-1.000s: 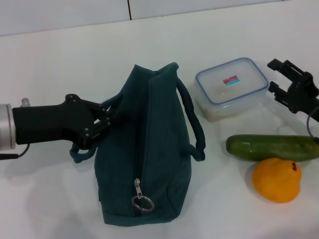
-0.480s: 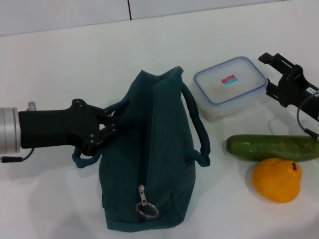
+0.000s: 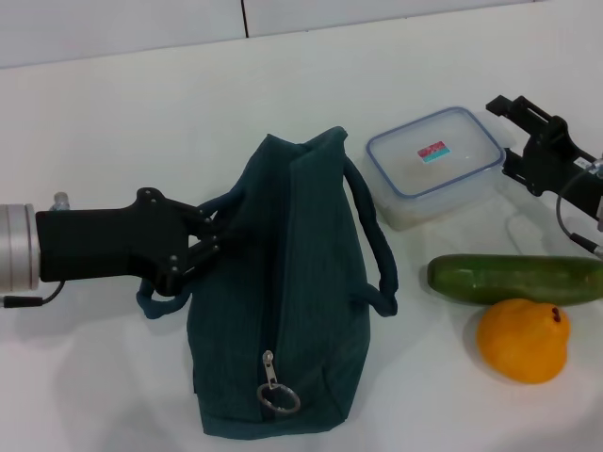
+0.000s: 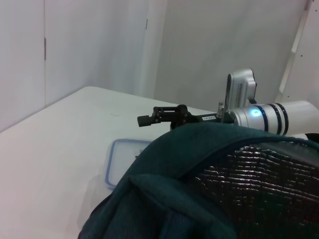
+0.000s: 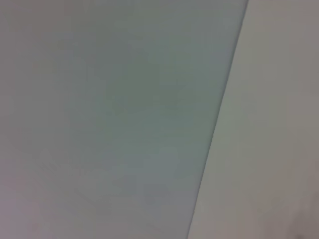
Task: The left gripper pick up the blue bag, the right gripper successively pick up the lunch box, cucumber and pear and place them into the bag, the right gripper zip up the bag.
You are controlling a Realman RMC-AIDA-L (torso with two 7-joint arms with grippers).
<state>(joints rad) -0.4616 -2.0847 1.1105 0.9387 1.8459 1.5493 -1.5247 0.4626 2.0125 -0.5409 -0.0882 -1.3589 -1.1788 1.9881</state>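
The blue bag (image 3: 292,301) stands in the middle of the table, its zipper ring (image 3: 279,400) toward me. My left gripper (image 3: 205,237) is shut on the cloth of the bag's left side and holds that side up. In the left wrist view the bag (image 4: 169,194) fills the foreground with its silver lining (image 4: 249,184) showing. The lunch box (image 3: 435,162) lies right of the bag. My right gripper (image 3: 513,137) stands open just beyond the box's right end, also seen as the right gripper (image 4: 159,117) past the box lid (image 4: 119,162). The cucumber (image 3: 513,280) and the pear (image 3: 524,340) lie nearer me.
The white table (image 3: 113,122) runs back to a wall with a dark seam (image 3: 244,17). The bag's right handle (image 3: 375,250) droops toward the cucumber's end. The right wrist view holds only a pale surface with one thin line.
Over the last second the left gripper shifted right and kept the bag's left side at the same height. The right gripper moved left and back, closer to the lunch box's end.
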